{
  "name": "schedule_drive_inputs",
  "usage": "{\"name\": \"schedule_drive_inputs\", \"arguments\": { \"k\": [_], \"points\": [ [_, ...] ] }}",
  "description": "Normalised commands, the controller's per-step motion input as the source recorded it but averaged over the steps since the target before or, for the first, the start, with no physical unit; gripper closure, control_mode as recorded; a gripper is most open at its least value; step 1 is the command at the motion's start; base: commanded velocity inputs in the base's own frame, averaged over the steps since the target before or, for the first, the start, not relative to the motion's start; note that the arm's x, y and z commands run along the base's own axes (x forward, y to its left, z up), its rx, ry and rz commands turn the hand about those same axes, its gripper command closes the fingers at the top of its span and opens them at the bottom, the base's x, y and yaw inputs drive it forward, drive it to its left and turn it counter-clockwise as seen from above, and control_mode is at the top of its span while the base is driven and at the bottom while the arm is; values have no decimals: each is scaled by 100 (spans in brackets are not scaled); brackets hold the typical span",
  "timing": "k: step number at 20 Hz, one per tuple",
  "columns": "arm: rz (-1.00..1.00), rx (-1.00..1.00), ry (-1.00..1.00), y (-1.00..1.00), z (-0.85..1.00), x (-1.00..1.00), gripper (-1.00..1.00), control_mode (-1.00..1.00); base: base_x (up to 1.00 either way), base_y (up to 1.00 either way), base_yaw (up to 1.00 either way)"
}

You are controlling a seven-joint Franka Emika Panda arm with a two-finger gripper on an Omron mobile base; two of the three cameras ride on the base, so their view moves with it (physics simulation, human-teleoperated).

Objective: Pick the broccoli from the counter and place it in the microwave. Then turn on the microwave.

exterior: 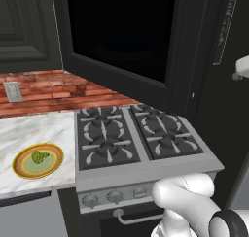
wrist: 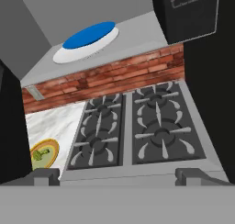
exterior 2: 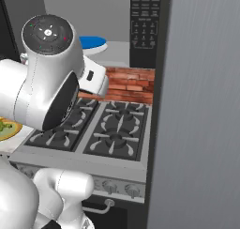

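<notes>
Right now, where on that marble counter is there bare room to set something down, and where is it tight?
The counter is bare behind the yellow plate, between the plate, the brick wall and the stovetop. It is crowded at the front, where the plate carrying the broccoli sits near the edge. Inside the microwave, the floor beside the blue-topped turntable is free.

Open microwave (wrist: 114, 39) with blue turntable plate (wrist: 88, 36) inside, black gas stovetop (wrist: 137, 126) below, broccoli (wrist: 40, 155) on yellow plate (wrist: 51, 149), marble bench (wrist: 50, 124) at left
</notes>
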Motion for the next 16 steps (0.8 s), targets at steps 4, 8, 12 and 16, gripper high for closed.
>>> {"name": "schedule_drive_inputs", "arguments": {
  "k": [4,8,12,16],
  "points": [
    [14,13,0,-9,-28,81,-100,-100,0,0,0],
    [13,13,0,1,-12,69,-100,-100,0,0,0],
    [14,11,0,31,0,48,-100,-100,0,0,0],
    [15,8,3,46,0,15,-100,-100,0,0,0]
  ]
}}
